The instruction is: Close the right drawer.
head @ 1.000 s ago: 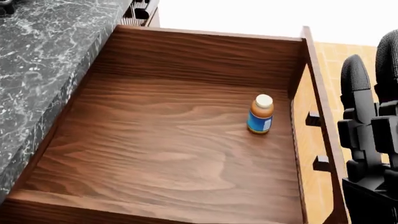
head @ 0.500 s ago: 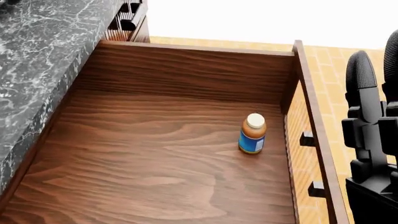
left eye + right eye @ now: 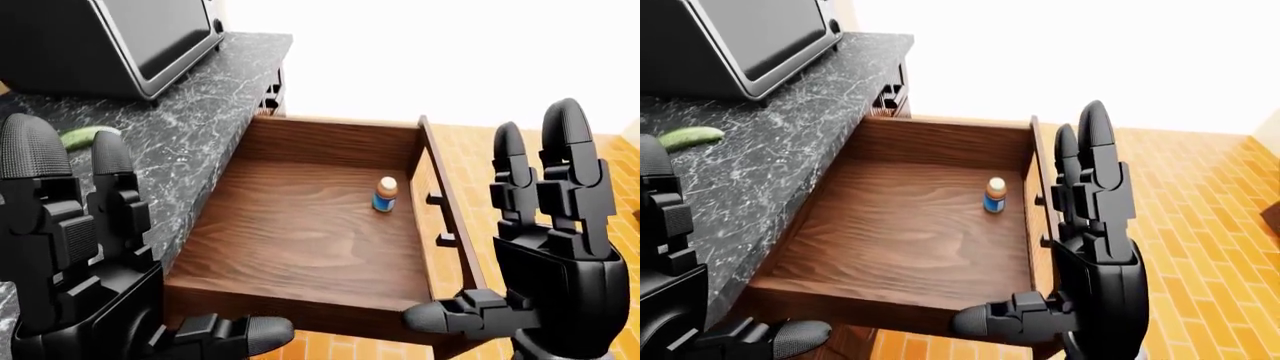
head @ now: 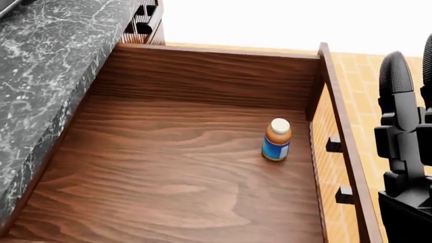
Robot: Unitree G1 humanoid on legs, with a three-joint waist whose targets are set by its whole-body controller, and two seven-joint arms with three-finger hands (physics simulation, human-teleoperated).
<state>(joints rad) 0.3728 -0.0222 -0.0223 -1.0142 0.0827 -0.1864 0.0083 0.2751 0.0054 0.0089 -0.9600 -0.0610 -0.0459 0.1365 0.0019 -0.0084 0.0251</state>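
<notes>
The big brown wooden drawer (image 3: 320, 240) is pulled far out from under the dark grey marble counter (image 3: 190, 127), so it is wide open. In the left-eye view it fills the middle of the picture, with the counter along its left side and its front board (image 4: 341, 136) along its right side. Two small dark handle posts (image 4: 340, 169) stick out from that front board, toward the orange brick floor (image 3: 1200, 210). Inside the drawer stands one small orange bottle with a white cap and a blue label (image 4: 277, 139). It stands upright, near the front board but not touching it, and the wood all around it is bare. The black robot right hand (image 3: 550, 247) is held up just beside the drawer's front board, on the floor side. Its two long fingers (image 3: 570, 172) point straight up and its thumb pokes sideways toward the drawer's near corner, so the hand is spread wide and holds nothing. I cannot tell if it touches the wood. The black robot left hand (image 3: 90, 277) is up too, at the left of the left-eye view, over the counter edge. Its fingers also point up, its thumb lies low, and it grips nothing. On the counter lies a green cucumber (image 3: 690, 136), and behind it sits a dark boxy microwave oven (image 3: 730, 37)
</notes>
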